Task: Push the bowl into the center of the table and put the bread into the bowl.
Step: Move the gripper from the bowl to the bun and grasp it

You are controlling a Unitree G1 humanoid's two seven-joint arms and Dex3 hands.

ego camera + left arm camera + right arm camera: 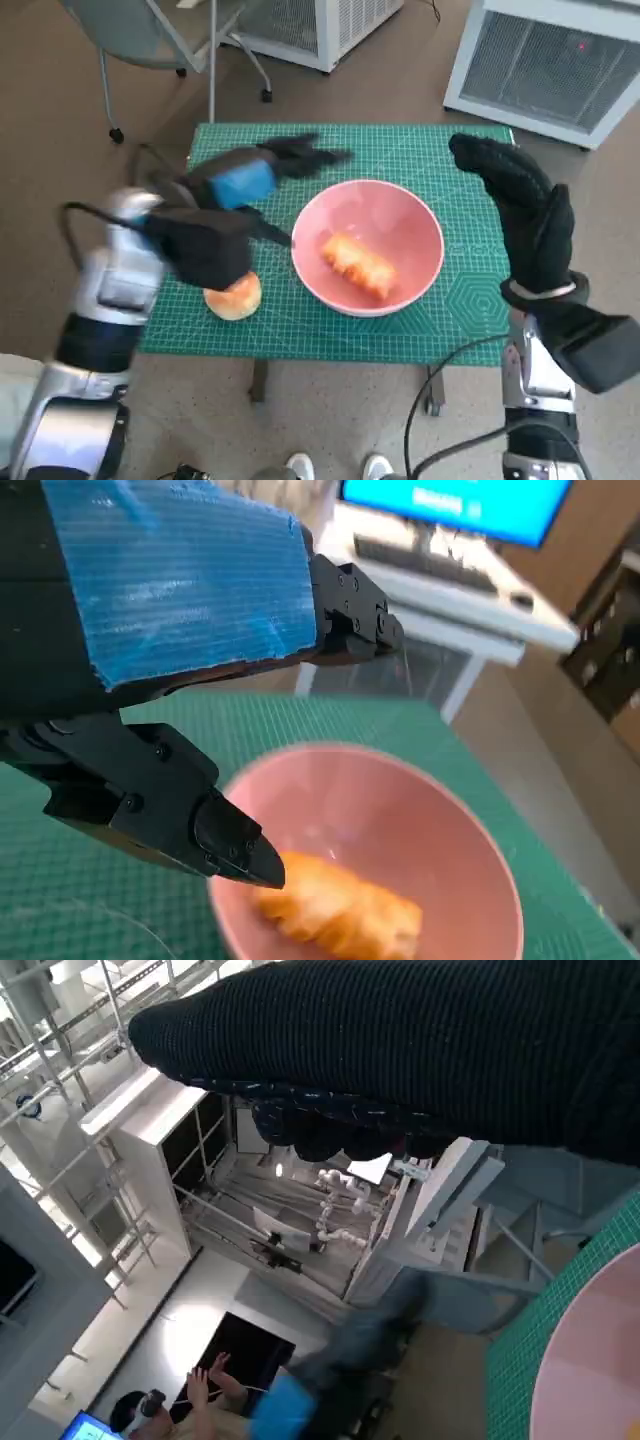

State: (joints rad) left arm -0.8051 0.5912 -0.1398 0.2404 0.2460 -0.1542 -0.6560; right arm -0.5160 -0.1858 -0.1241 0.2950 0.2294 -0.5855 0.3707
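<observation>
- Left hand hovers above the bench, fingers spread, holding nothing.
- A round bun lies near the bench's front edge.
- Pink bowl, mid-bench, contains bread.
- Right hand is raised, open, empty.

left hand: raised, fingers apart, empty | right hand: raised, open-fingered, empty

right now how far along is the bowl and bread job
Partly done: the pink round bowl sits about mid-table on the green cutting mat, with one long golden bread piece inside. In hand: nothing; the blue-taped left hand hovers beside the bowl's rim, and the black-gloved right hand is raised, open. Left: a round golden bun lies outside the bowl.
</observation>
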